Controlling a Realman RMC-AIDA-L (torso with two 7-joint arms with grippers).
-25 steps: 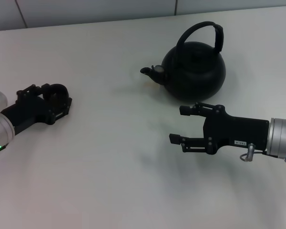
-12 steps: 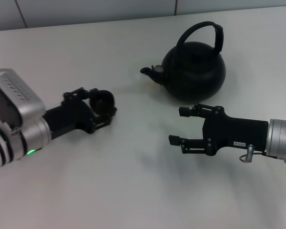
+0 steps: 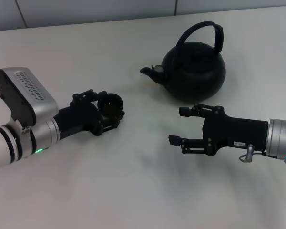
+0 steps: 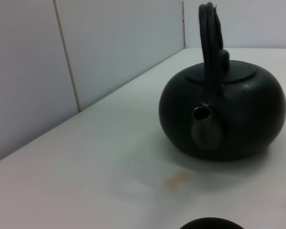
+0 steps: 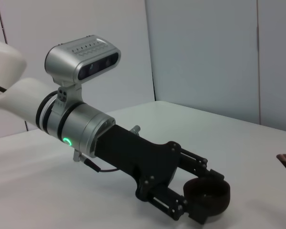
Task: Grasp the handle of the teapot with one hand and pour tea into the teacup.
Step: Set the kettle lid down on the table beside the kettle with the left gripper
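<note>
Hiding teacup (image 3: 110,102): left end effector (image 3: 106,113)

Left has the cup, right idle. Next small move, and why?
Probably set the teacup down near the spout: the left gripper holds it short of the teapot, while the right gripper waits open, clear of the handle.

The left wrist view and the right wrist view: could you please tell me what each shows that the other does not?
Only the left wrist view shows the whole teapot, its spout facing the camera and its handle upright. Only the right wrist view shows the left gripper shut on the teacup. Both share the white table and the wall behind.
</note>
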